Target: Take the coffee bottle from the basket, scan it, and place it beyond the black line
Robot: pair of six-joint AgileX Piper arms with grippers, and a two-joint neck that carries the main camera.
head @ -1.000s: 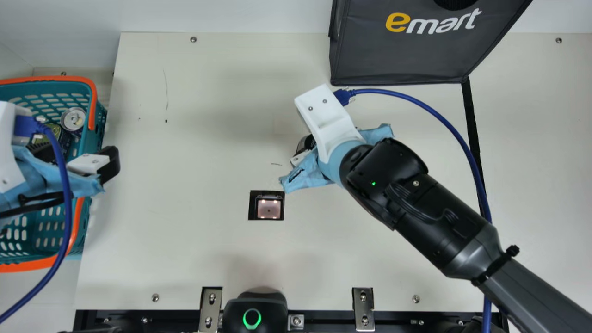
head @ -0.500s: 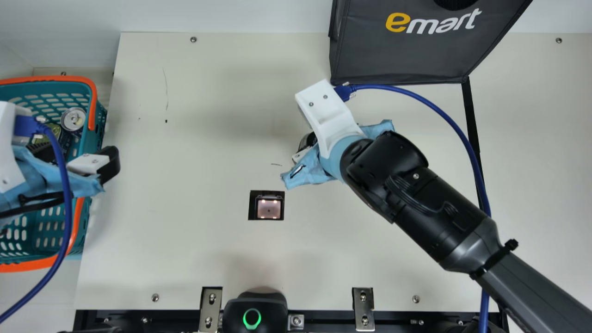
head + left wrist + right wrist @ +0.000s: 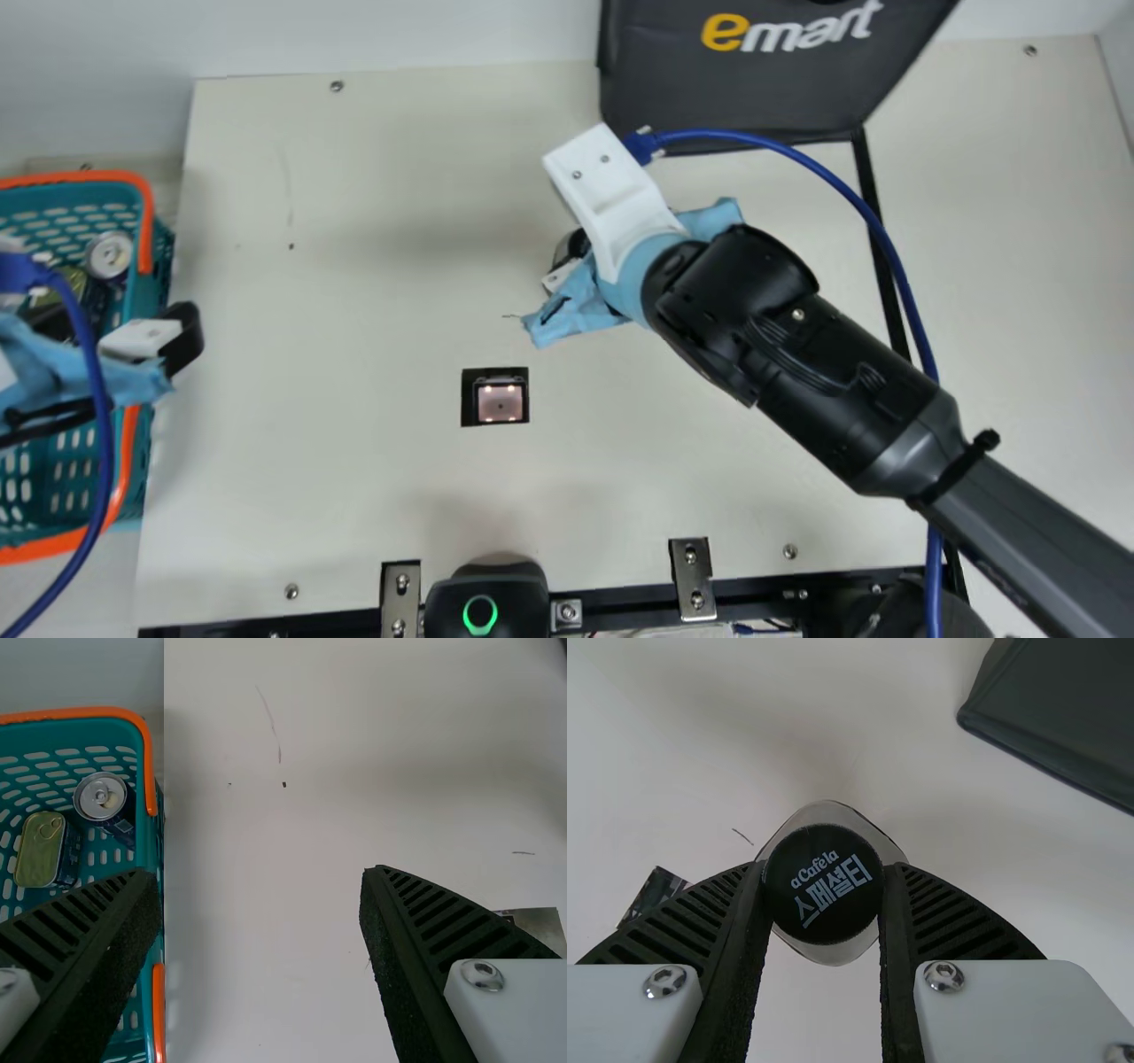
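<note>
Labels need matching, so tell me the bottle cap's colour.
Black, with white lettering; the right wrist view shows it best.

Dark bag (image 3: pixel 709 97), drink can (image 3: pixel 100 797), rectangular tin (image 3: pixel 39 852)

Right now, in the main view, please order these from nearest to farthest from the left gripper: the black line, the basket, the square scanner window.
Nearest to the left gripper first:
1. Basket, partly beneath it, far left.
2. Square scanner window, near the middle.
3. Black line, right side.
</note>
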